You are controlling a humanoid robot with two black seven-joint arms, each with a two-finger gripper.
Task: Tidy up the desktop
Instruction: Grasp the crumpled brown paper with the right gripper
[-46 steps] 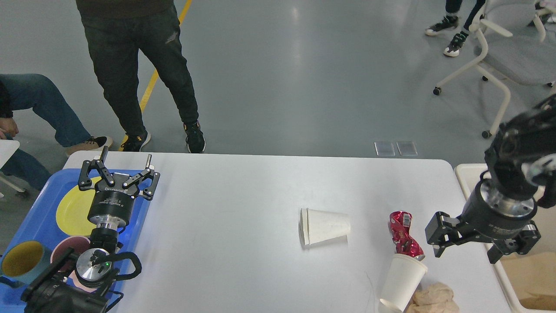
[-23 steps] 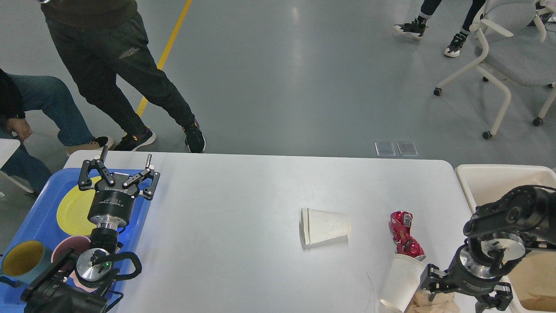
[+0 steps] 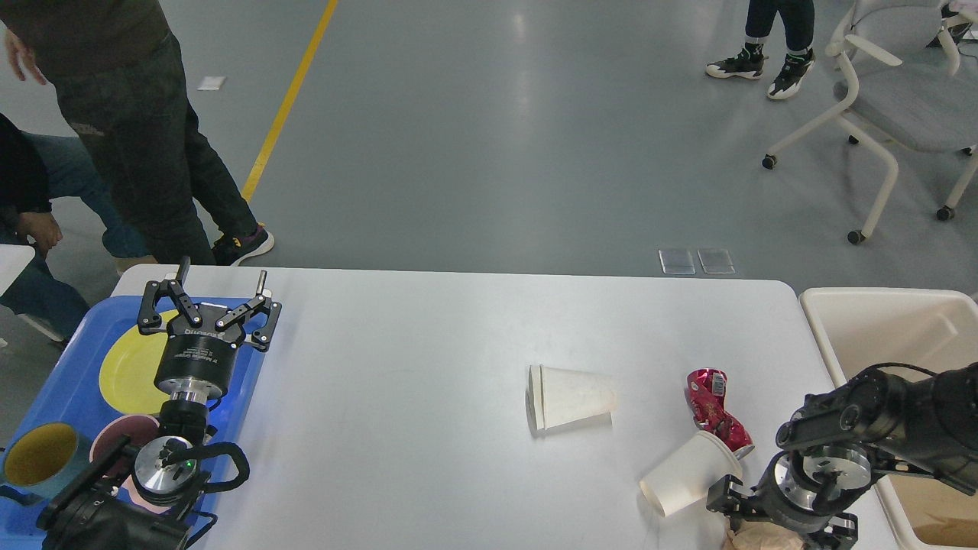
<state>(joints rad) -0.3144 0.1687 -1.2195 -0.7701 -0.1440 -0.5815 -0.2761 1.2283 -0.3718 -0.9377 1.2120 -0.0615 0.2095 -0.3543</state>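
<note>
The wide white tabletop (image 3: 397, 397) with rounded corners fills the middle of my head view, and the clutter I have to clear sits toward its right end: a white paper cup (image 3: 571, 397) lying on its side near the centre, a crushed red drink can (image 3: 717, 420) further right, and a second white paper cup (image 3: 690, 484) tipped over with its mouth touching the can. My right hand (image 3: 772, 519) is low at the near right corner, just beside that tipped cup and over a crumpled brown paper wad (image 3: 764, 538) that is mostly hidden under it; from this angle I cannot tell how far its fingers are spread or whether they hold anything. My left hand (image 3: 208, 302) hovers over the blue plastic tray (image 3: 65, 367), fingers spread wide and empty, above a yellow round plate (image 3: 130, 370). I judge the step in hand to be picking up the brown wad for the cream-white rectangular bin (image 3: 879, 321) at the right edge. To do it well I would come straight down, close firmly since paper compresses, and lift clear without nudging the cup, which looks ready to roll.
</note>
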